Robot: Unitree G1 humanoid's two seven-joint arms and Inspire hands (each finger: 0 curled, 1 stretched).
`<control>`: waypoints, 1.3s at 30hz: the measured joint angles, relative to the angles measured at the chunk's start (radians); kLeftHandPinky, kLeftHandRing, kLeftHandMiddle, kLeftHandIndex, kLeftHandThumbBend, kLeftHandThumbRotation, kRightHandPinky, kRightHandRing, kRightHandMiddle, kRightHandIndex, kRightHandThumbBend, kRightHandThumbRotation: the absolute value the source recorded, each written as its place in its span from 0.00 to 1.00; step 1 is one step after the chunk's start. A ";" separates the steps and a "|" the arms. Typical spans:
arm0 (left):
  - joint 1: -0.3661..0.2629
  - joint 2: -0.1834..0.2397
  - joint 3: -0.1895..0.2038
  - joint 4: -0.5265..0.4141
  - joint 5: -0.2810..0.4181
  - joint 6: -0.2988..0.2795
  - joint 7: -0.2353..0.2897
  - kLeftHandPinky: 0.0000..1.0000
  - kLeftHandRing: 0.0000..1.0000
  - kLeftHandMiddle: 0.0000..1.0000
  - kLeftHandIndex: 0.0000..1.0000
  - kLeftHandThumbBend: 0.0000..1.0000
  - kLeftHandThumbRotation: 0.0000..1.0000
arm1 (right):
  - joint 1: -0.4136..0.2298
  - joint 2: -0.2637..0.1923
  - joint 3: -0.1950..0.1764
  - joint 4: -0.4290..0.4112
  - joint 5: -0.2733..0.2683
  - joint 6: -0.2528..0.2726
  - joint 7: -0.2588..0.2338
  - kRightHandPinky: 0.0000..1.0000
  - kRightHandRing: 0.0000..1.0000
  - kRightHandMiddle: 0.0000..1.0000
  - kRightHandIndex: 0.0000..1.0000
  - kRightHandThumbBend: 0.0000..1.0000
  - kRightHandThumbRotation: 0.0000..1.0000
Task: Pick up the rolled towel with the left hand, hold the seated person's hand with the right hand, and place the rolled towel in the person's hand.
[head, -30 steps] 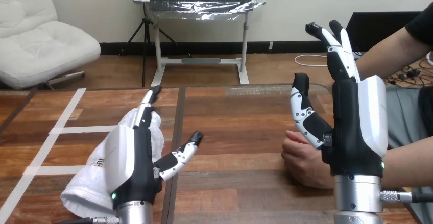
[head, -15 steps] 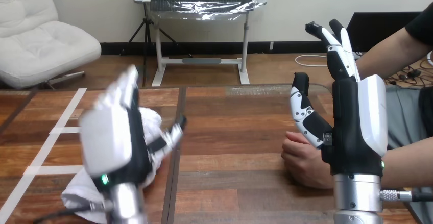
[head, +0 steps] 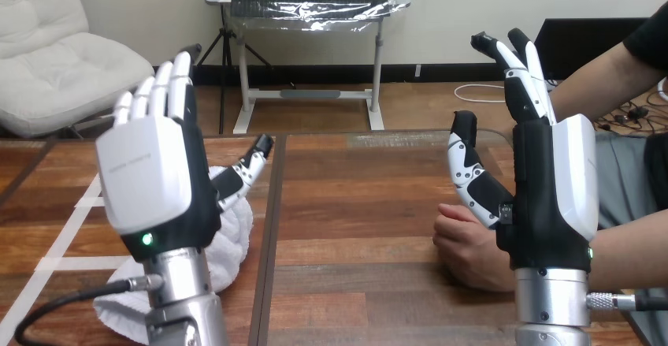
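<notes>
The white rolled towel (head: 228, 239) lies on the wooden table (head: 354, 204) at the left, mostly hidden behind my left hand (head: 154, 173). That hand is raised above the towel with its back to the camera, fingers straight up and thumb out to the right, open and holding nothing. My right hand (head: 543, 180) stands upright at the right, open, fingers pointing up and thumb spread left. The person's hand (head: 469, 247) rests on the table just left of and behind my right hand, loosely curled, close to my thumb; I cannot tell whether they touch.
Strips of white tape (head: 87, 204) mark the table's left part. A dark seam (head: 272, 228) runs down the table between towel and centre. The person's forearm (head: 630, 247) comes in from the right edge.
My left hand has lifted off the towel, risen and turned upright with its fingers straight. The towel stays on the table. My right hand and the person's hand have not moved.
</notes>
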 measured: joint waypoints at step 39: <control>-0.077 0.101 -0.029 0.127 -0.022 0.240 -0.212 0.90 0.91 0.93 0.93 0.91 0.69 | 0.000 -0.001 -0.008 0.000 -0.005 0.000 0.020 0.88 0.94 0.97 0.86 0.11 0.00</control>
